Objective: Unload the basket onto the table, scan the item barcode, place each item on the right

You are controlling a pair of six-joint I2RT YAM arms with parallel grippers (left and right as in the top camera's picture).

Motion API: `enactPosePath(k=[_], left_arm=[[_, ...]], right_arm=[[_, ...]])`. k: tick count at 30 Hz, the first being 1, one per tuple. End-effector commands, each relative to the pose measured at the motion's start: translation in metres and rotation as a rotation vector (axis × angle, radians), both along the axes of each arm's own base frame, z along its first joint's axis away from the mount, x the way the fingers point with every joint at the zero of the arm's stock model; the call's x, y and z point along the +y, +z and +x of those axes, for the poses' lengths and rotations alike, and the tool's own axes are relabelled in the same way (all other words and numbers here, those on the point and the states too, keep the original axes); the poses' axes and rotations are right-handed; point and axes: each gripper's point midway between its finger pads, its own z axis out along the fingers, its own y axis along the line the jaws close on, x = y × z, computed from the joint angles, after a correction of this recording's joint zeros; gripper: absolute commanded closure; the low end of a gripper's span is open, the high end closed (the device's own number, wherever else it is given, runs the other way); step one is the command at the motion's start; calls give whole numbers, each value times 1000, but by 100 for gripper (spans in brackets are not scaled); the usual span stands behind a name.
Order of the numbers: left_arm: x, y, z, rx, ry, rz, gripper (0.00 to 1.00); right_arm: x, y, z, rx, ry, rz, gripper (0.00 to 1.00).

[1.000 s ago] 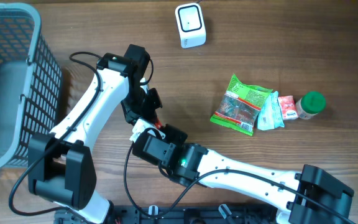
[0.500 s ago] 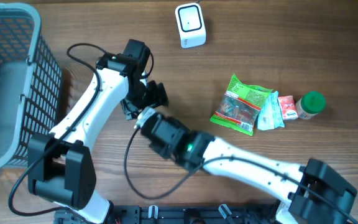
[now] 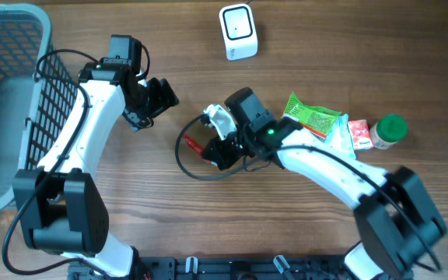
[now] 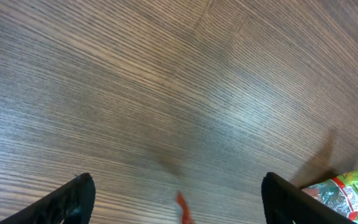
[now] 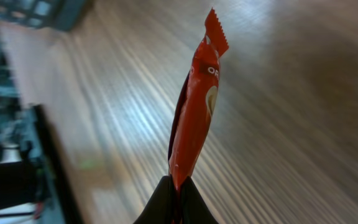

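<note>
"Right gripper (image 5: 174, 200) status?"

"I see it clenched on the bottom edge of the red packet (image 5: 194, 118), which is held slanting in the air, nearer the arm bases than the scanner (image 3: 238, 31) and slightly left of it."

"Left gripper (image 3: 164, 93)?"

"Jaws spread wide, farther left of the scanner."

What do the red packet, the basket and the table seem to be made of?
Red packet: likely thin plastic film, glossy; it shines and has a serrated sealed end.
Basket: probably moulded plastic, matt grey-blue; its wall is an even open grid.
Table: wood or wood-look laminate, smooth with a soft sheen; the grain runs in straight lines, but I cannot tell which of the two it is.
</note>
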Motion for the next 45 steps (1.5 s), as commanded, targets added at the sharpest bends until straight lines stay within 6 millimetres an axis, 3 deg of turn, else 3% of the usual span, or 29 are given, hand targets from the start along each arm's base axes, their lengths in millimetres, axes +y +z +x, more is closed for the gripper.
enactPosePath(k=[1, 7, 8, 9, 12, 17, 20, 23, 25, 29, 35, 38, 45], left_arm=[[2, 3, 4, -14, -5, 10, 18], [3, -3, -2, 7, -4, 16, 19], [3, -4, -2, 10, -4, 16, 20], [3, -4, -2, 10, -4, 16, 20], [3, -4, -2, 9, -4, 16, 19], [10, -6, -2, 10, 5, 53, 19], [16, -7, -1, 6, 14, 88, 18], [16, -7, -2, 9, 13, 89, 19], [16, -8, -2, 13, 12, 89, 22], [11, -14, -12, 60, -1, 77, 47], [-8, -39, -32, 117, -63, 86, 53], [-17, -52, -43, 153, -95, 91, 64], [-31, -73, -65, 217, -153, 109, 67]], right_arm=[[16, -8, -15, 169, 93, 140, 96], [2, -58, 11, 163, -26, 16, 83], [0, -61, 14, 148, -40, -5, 76], [-1, -63, 16, 136, -43, -12, 61], [-5, -67, 23, 103, -69, -46, 52], [-5, -56, 24, 98, -74, -52, 54], [-1, -35, 15, -2, -1, -80, 54], [-1, -31, 4, -68, 39, -147, 54], [0, -35, -8, -46, 66, -168, 53], [-11, -51, -25, 105, -34, -246, 53], [-13, -55, -38, 220, -82, -245, 52], [-17, -57, -47, 319, -142, -269, 52], [-21, -71, -63, 434, -210, -251, 53]])
